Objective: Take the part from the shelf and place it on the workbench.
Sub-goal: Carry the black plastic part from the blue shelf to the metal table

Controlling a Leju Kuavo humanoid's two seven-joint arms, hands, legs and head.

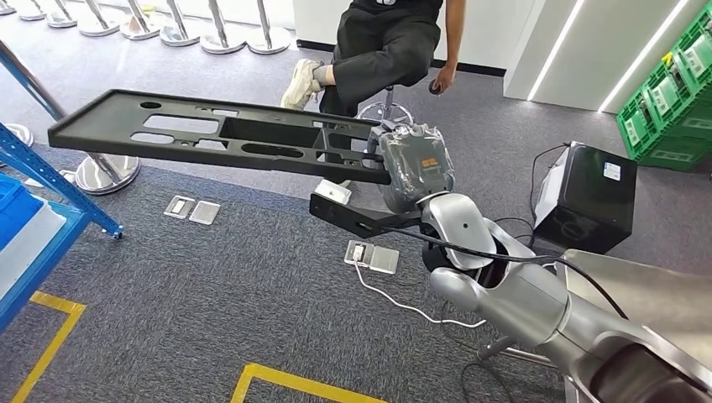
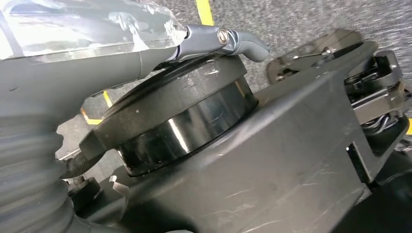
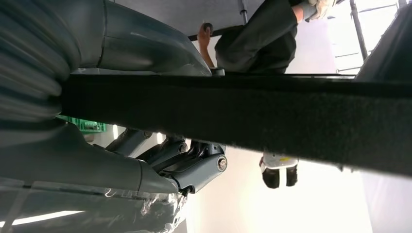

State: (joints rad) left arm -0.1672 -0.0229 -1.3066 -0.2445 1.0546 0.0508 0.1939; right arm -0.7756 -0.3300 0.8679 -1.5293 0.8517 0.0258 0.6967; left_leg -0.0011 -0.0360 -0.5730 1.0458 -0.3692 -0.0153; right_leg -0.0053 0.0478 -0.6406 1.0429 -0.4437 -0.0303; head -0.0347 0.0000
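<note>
Holding: right hand (image 1: pixel 413 168) grips part (image 1: pixel 210 134) at its 3 o'clock end.
Left hand (image 2: pixel 145 43): grasp unclear.
Room: carpet (image 1: pixel 210 294) open below.

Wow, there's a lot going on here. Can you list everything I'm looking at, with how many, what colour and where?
Long flat part: one, black, held out level above the carpet.
Shelf frame: one, blue, far left edge.
Crates: a stack, green, far right.
Box: one, black with a white label, on the floor at right.
Floor plates: a silver pair at left, another pair near the middle.
Cable: one, white, running from the middle plates.
Floor tape: yellow lines on grey carpet.
Barrier posts: several, silver, along the back.
Person: one, dark clothes, white shoe, seated on a stool.
Metal surface: one, silver, lower right.
Right hand: grey, gripping the part's end.
Left hand: grey, hanging by the robot's dark body parts.
</note>
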